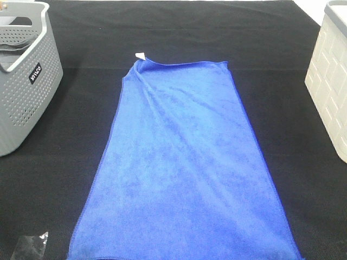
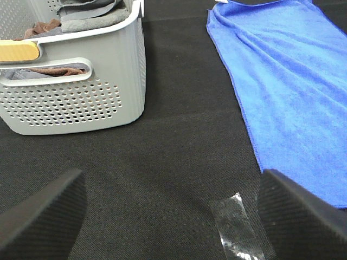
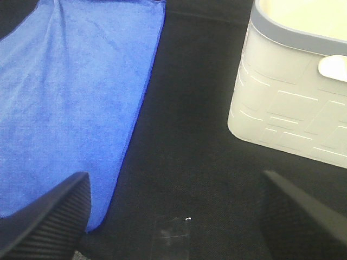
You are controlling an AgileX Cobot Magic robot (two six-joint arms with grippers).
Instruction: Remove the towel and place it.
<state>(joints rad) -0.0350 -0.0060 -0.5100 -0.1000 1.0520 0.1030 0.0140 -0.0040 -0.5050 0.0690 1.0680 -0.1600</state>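
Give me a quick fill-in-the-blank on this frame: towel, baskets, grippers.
1. The towel lies spread flat on the ____ table cloth.
2. Its small white tag sits at a corner on the side of the ____ basket.
3. The grey basket already holds ____, seen in the left wrist view.
4. Both the left gripper and the right gripper are ____ and hold nothing.

Missing words: black; grey; clothes; open

The royal-blue microfibre towel [image 1: 181,168] carries a small white tag [image 1: 140,56]. The table cloth [image 1: 65,179] is black. A perforated grey plastic basket [image 1: 24,81] contrasts a brick-embossed cream plastic bin [image 1: 331,81].
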